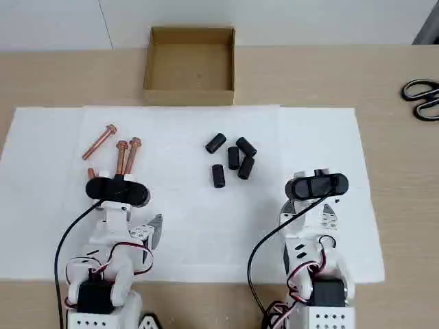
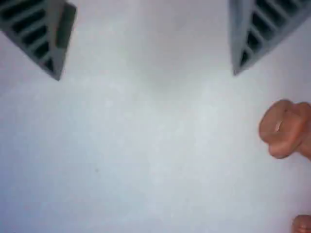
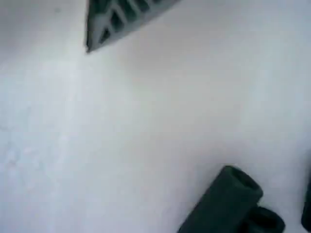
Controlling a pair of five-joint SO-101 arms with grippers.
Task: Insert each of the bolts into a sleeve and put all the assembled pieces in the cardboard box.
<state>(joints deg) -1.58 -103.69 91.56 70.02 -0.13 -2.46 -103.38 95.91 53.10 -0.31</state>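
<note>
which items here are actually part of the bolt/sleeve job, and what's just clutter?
Job:
- copper bolts
- black sleeves
- cardboard box

Lying about:
- scissors, off the sheet to the right
- white sheet, just the surface under the parts
</note>
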